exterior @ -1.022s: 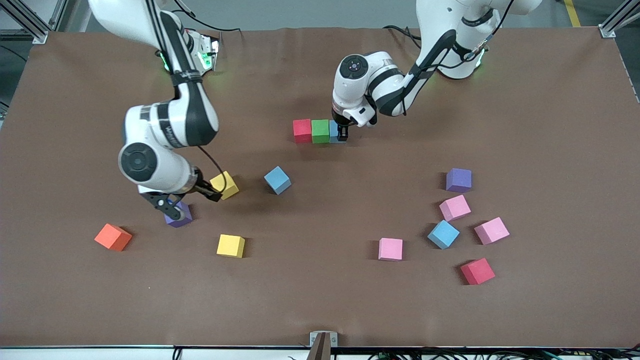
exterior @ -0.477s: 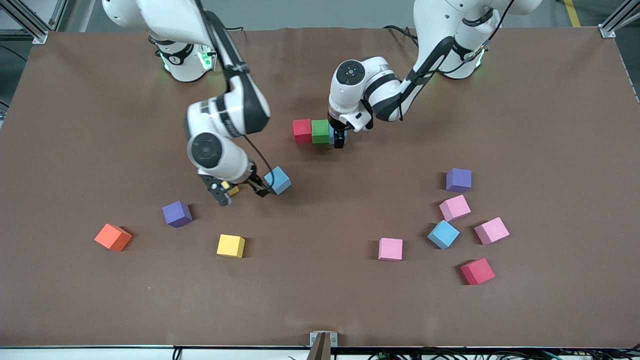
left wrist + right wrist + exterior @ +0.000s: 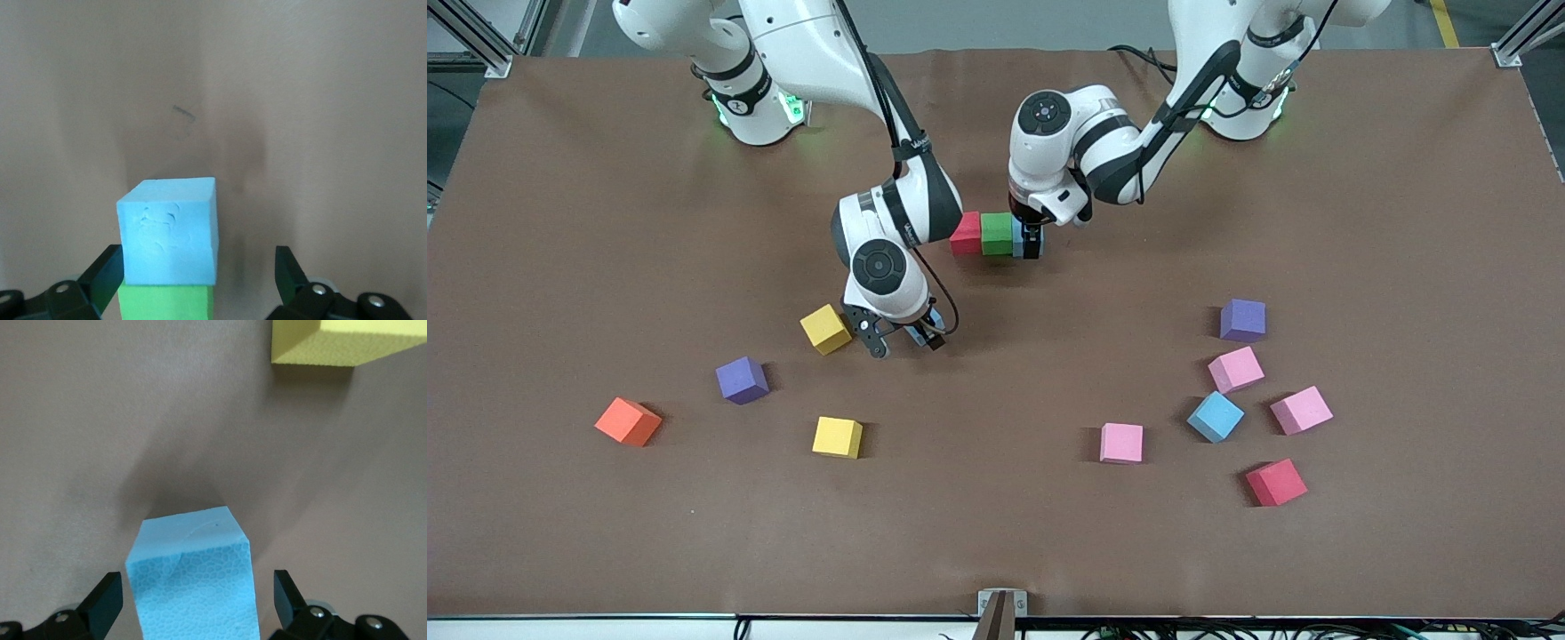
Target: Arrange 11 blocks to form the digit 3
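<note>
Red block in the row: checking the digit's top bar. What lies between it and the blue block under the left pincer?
The green block, touching the red block and the blue block; front view shows it.

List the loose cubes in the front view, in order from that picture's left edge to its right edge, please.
Orange cube → purple cube → two yellow cubes, too level to order → blue cube → pink cube → blue cube → the remaining purple, pink and red cubes overlap, so their order is unclear.
</note>
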